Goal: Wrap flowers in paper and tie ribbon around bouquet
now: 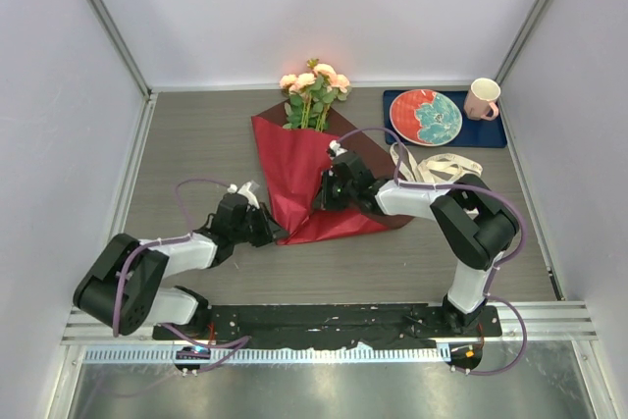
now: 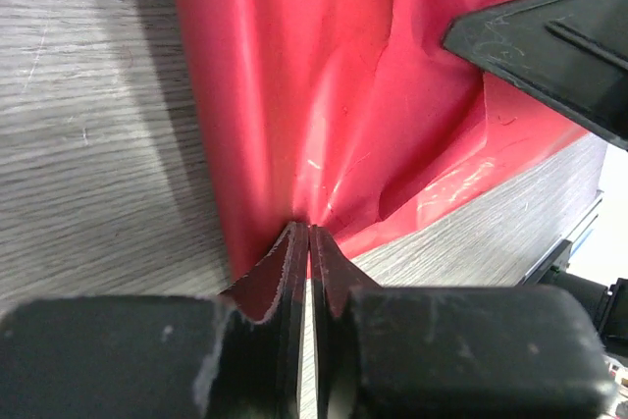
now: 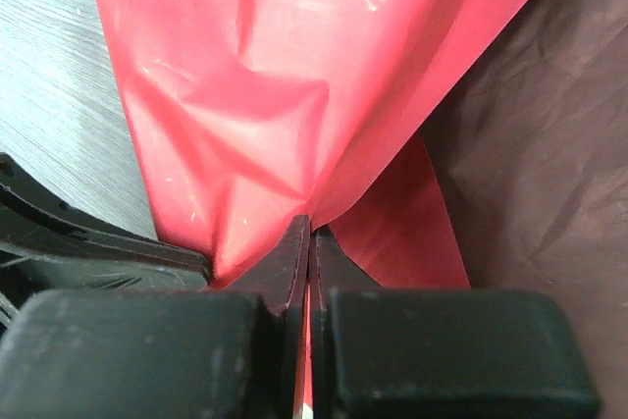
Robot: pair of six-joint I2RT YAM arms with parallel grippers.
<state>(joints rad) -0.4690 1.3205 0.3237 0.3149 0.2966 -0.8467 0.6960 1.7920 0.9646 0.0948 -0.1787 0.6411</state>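
Note:
The flowers (image 1: 312, 85), peach-pink roses with green leaves, lie at the back of the table with their stems under the paper (image 1: 294, 179). This dark red sheet is folded over them into a rough cone. My left gripper (image 1: 278, 235) is shut on the paper's near lower edge; its wrist view shows the jaws (image 2: 309, 230) pinching the red fold (image 2: 343, 95). My right gripper (image 1: 322, 198) is shut on a flap of the paper (image 3: 255, 76) at the cone's right side, jaws tight together (image 3: 310, 223). The cream ribbon (image 1: 432, 166) lies looped to the right, untouched.
A dark blue mat (image 1: 496, 134) at the back right carries a red and teal plate (image 1: 426, 117) and a pink mug (image 1: 482, 98). White walls enclose the grey table (image 1: 196, 144) on three sides. The two grippers are close together over the paper's lower part.

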